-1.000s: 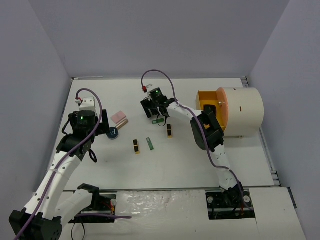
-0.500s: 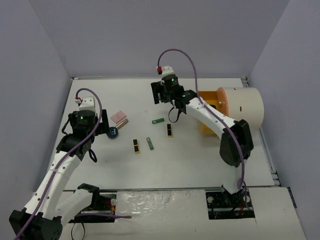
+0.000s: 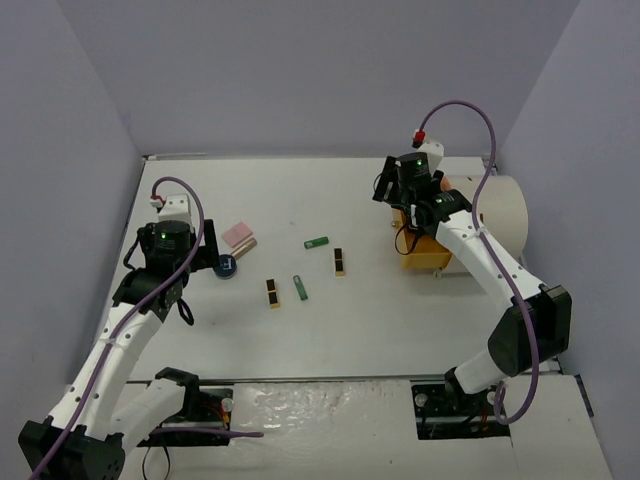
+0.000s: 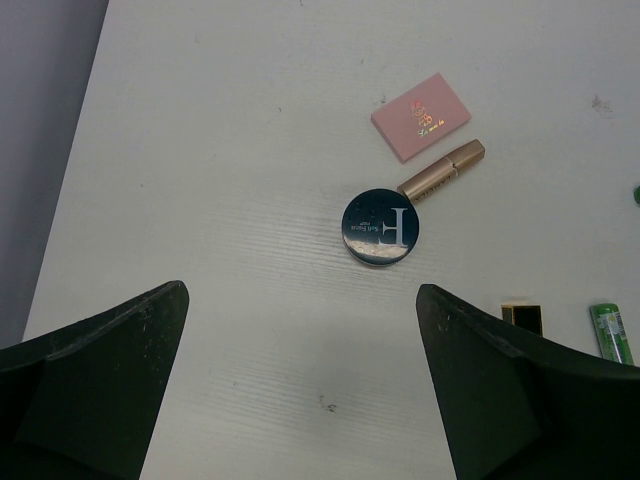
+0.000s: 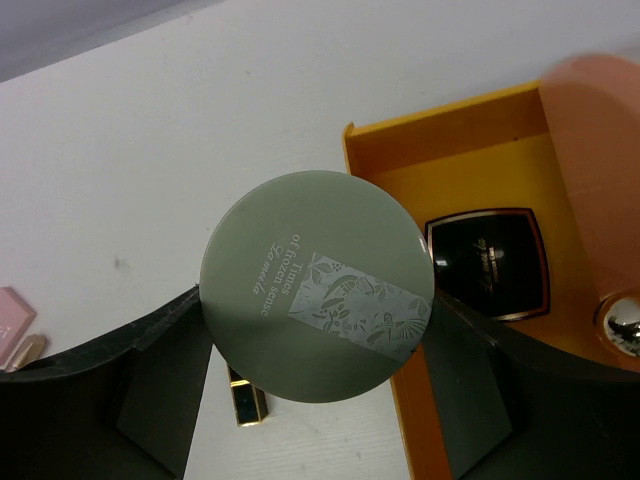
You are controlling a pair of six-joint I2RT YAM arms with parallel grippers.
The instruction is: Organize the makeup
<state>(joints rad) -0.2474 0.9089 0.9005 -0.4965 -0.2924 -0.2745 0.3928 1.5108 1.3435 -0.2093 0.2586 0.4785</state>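
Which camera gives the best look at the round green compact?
Right wrist: the green compact fills the frame, lid print legible, gripped by the right gripper. The top view hides it under the wrist; the left wrist view misses it.

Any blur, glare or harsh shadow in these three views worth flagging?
Top external: even light, soft shadows, sharp. Left wrist: table sharp, lettering on the blue compact legible, tool fingers underexposed, nearly black. Right wrist: print on the green compact crisp, small glint on the drawer knob.

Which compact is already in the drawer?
The black square compact. The green one is in the right pincer; the blue one lies on the table.
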